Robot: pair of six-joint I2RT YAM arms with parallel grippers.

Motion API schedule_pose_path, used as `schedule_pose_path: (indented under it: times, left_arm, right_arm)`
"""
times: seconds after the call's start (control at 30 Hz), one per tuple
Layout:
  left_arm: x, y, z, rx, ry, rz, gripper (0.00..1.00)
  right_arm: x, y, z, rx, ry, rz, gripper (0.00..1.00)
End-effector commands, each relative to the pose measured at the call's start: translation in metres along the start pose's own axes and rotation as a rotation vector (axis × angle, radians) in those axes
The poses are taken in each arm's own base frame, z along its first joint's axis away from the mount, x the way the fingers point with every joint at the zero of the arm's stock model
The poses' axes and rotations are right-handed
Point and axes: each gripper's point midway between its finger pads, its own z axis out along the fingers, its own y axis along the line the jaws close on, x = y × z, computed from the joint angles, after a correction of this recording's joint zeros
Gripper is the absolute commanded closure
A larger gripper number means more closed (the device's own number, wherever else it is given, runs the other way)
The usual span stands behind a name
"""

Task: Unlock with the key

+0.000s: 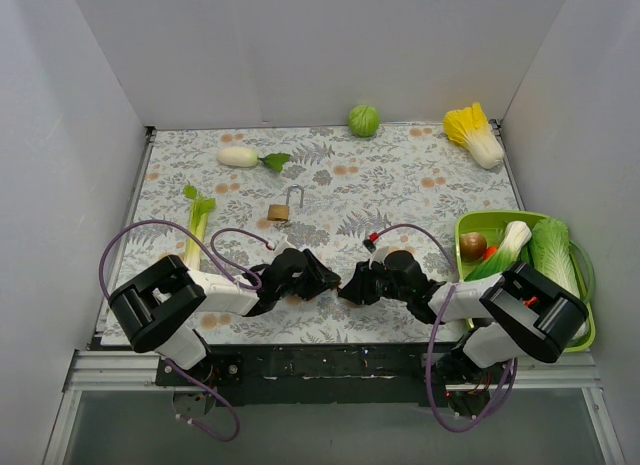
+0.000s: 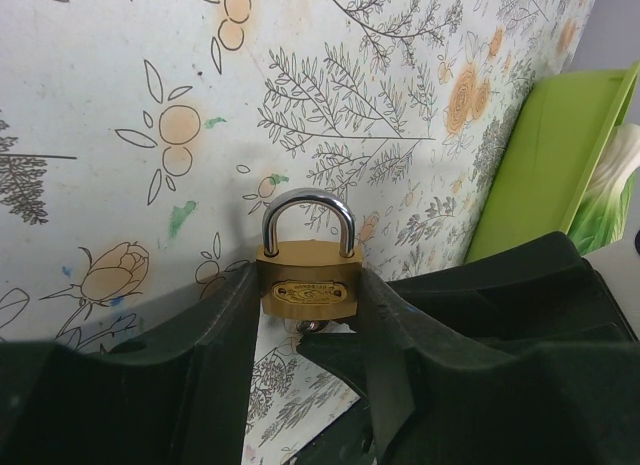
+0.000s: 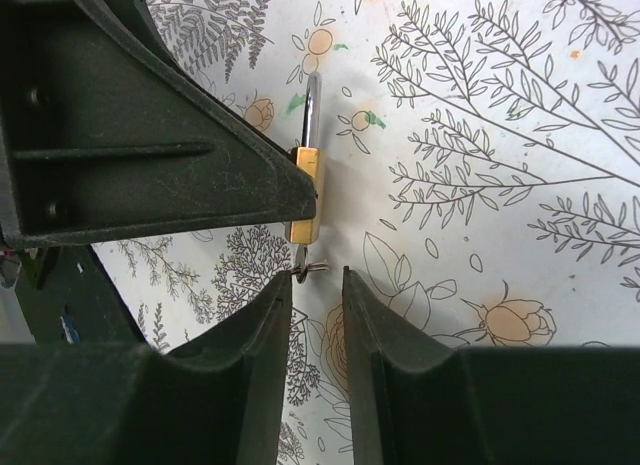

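Note:
My left gripper [image 2: 308,285] is shut on a brass padlock [image 2: 308,280], holding its body between both fingers with the steel shackle pointing away and closed. A small key [image 3: 308,269] sticks out of the padlock's [image 3: 305,190] bottom; it also shows in the left wrist view [image 2: 312,328]. My right gripper [image 3: 317,285] is open, its fingertips just below the key, and the left fingertip [image 3: 280,290] is beside the key's ring. In the top view both grippers meet, left [image 1: 318,277] and right [image 1: 350,285], hiding the lock.
A second brass padlock [image 1: 281,212] with a raised shackle lies mid-table. A celery stalk, white radish [image 1: 238,156], green cabbage [image 1: 364,119] and yellow napa cabbage [image 1: 475,130] lie around. A green tray [image 1: 468,225] of vegetables stands at the right.

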Motion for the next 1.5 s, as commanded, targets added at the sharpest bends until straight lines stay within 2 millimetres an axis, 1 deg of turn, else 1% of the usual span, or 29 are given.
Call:
schedule_pose_path:
  times: [0.0, 0.03, 0.13, 0.17, 0.27, 0.4, 0.47, 0.53, 0.6, 0.7, 0.73, 0.87, 0.93, 1.03, 1.1, 1.13, 1.27, 1.3, 1.33, 1.4, 1.43, 1.47]
  left_arm:
    - [0.001, 0.01, -0.001, -0.026, 0.006, -0.013, 1.0]
    - [0.001, 0.009, -0.001, -0.024, 0.006, -0.014, 1.0]
    - [0.001, 0.009, -0.001, -0.024, 0.007, -0.012, 1.0]
    - [0.001, 0.008, -0.001, -0.022, 0.01, -0.012, 1.0]
    - [0.002, 0.008, -0.001, -0.018, 0.014, -0.011, 1.0]
    - [0.004, 0.009, -0.001, -0.018, 0.022, -0.008, 1.0]
    - [0.004, 0.008, 0.0, -0.011, 0.024, -0.005, 1.0]
    - [0.007, 0.009, -0.001, -0.005, 0.036, 0.008, 1.0]
    - [0.008, 0.004, 0.0, 0.02, 0.044, 0.021, 1.0]
    - [0.009, 0.002, -0.001, 0.049, 0.051, 0.051, 1.0]
    - [0.015, 0.003, -0.003, 0.055, 0.082, 0.055, 1.0]
    - [0.018, -0.001, -0.005, 0.085, 0.095, 0.06, 1.0]
    - [0.02, 0.001, -0.003, 0.078, 0.103, 0.066, 1.0]
    - [0.024, -0.001, -0.001, 0.081, 0.118, 0.081, 1.0]
    - [0.028, -0.002, 0.0, 0.082, 0.129, 0.087, 1.0]
    - [0.028, -0.002, 0.0, 0.084, 0.13, 0.088, 1.0]
    - [0.028, -0.004, -0.003, 0.097, 0.125, 0.088, 1.0]
    - [0.027, -0.006, -0.006, 0.108, 0.119, 0.092, 1.0]
    - [0.026, -0.008, -0.007, 0.118, 0.113, 0.098, 1.0]
    - [0.025, -0.018, -0.011, 0.166, 0.111, 0.117, 1.0]
    - [0.028, -0.019, -0.013, 0.186, 0.123, 0.138, 1.0]
    - [0.027, -0.031, -0.016, 0.244, 0.12, 0.149, 1.0]
  right_arm:
    - [-0.014, 0.015, 0.006, -0.061, -0.042, -0.018, 0.68]
    - [-0.015, 0.015, 0.007, -0.062, -0.047, -0.022, 0.69]
    - [-0.015, 0.014, 0.009, -0.06, -0.043, -0.022, 0.77]
    - [-0.015, 0.014, 0.009, -0.06, -0.043, -0.021, 0.81]
    - [-0.016, 0.013, 0.01, -0.056, -0.046, -0.024, 0.87]
    - [-0.02, 0.011, 0.011, -0.044, -0.065, -0.03, 0.88]
    - [-0.023, 0.01, 0.01, -0.036, -0.078, -0.039, 0.93]
    - [-0.029, 0.011, 0.01, -0.031, -0.098, -0.045, 0.95]
    - [-0.033, 0.009, 0.011, -0.023, -0.104, -0.051, 0.98]
    - [-0.04, 0.007, 0.011, -0.024, -0.12, -0.045, 0.99]
    - [-0.044, 0.008, 0.011, -0.028, -0.13, -0.048, 0.99]
    - [-0.055, 0.008, 0.014, -0.031, -0.151, -0.056, 0.99]
    - [-0.061, 0.011, 0.017, -0.041, -0.16, -0.061, 0.99]
    - [-0.069, 0.015, 0.02, -0.054, -0.173, -0.074, 0.99]
    - [-0.074, 0.014, 0.021, -0.047, -0.182, -0.079, 0.99]
    - [-0.077, 0.016, 0.022, -0.051, -0.186, -0.084, 0.99]
    - [-0.083, 0.013, 0.021, -0.05, -0.198, -0.072, 0.99]
    - [-0.083, 0.015, 0.02, -0.068, -0.201, -0.07, 0.99]
    - [-0.082, 0.012, 0.018, -0.07, -0.204, -0.059, 0.99]
    - [-0.079, 0.016, 0.014, -0.11, -0.198, -0.043, 0.99]
    - [-0.084, 0.017, 0.012, -0.125, -0.217, -0.037, 0.99]
    - [-0.08, 0.016, 0.009, -0.137, -0.213, -0.029, 0.99]
